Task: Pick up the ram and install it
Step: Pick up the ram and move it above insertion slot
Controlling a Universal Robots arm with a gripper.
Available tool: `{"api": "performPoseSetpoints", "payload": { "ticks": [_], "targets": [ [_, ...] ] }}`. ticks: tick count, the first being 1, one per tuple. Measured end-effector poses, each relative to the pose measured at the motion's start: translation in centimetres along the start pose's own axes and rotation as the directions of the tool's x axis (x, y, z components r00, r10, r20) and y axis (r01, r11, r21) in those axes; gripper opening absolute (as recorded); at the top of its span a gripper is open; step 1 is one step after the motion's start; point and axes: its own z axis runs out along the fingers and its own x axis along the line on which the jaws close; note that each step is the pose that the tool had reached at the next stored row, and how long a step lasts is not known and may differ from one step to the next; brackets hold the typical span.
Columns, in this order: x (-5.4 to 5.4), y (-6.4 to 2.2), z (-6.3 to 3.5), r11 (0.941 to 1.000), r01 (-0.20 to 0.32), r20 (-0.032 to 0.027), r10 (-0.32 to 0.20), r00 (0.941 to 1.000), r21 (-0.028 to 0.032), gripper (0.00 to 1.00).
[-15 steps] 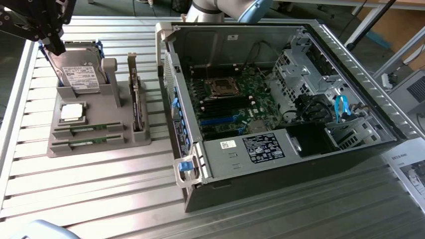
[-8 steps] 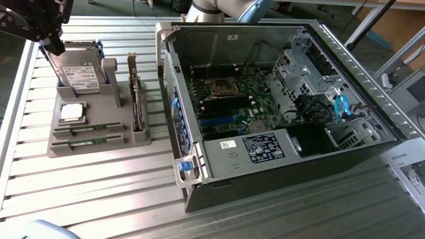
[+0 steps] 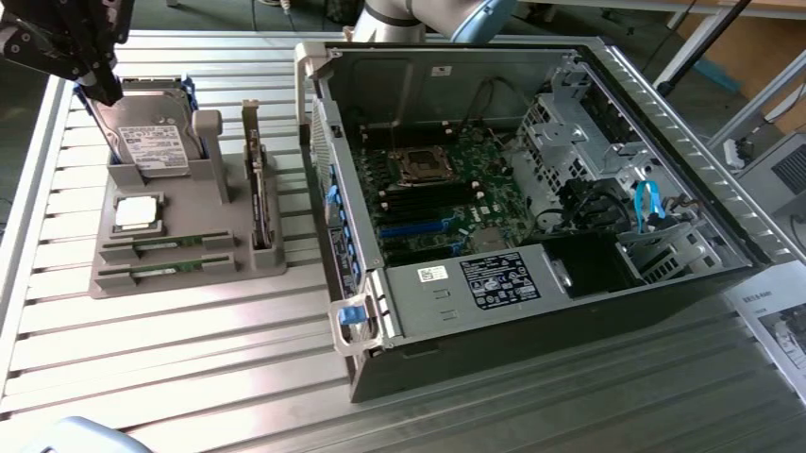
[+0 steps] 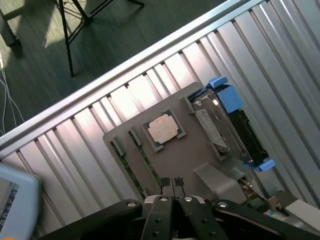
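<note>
Hangs above the gray holder with the gripper closed completely, fingertips together and nothing between them. In a slot along the holder's edge opposite the hard drive: the ram, apart from the gripper. Just beside it, at the very edge, a second green stick. Between drive and sticks, a processor chip. On the holder's side toward the open computer case, an upright card.
</note>
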Motion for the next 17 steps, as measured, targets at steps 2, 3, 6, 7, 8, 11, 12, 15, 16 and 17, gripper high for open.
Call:
{"api": "performPoseSetpoints", "payload": {
  "ticks": [2,3,6,7,8,11,12,15,16,17],
  "targets": [
    [0.00,0.00,0.00,0.9996,0.029,-0.0013,-0.029,0.9996,-0.0008,0.10],
    [0.00,0.00,0.00,0.9990,0.044,-0.0020,-0.044,0.9990,-0.0012,0.10],
    [0.00,0.00,0.00,0.9956,0.093,-0.0041,-0.093,0.9956,-0.0026,0.10],
    [0.00,0.00,0.00,0.9940,0.110,-0.0047,-0.110,0.9940,-0.0030,0.10],
    [0.00,0.00,0.00,0.9921,0.125,-0.0053,-0.125,0.9921,-0.0034,0.10],
    [0.00,0.00,0.00,0.9852,0.171,-0.0073,-0.171,0.9852,-0.0049,0.10],
    [0.00,0.00,0.00,0.9827,0.185,-0.0079,-0.185,0.9827,-0.0053,0.10],
    [0.00,0.00,0.00,0.9738,0.227,-0.0095,-0.227,0.9738,-0.0068,0.10],
    [0.00,0.00,0.00,0.9706,0.241,-0.0100,-0.241,0.9706,-0.0072,0.10],
    [0.00,0.01,0.00,0.9670,0.254,-0.0105,-0.255,0.9670,-0.0077,0.10]
  ]
}}
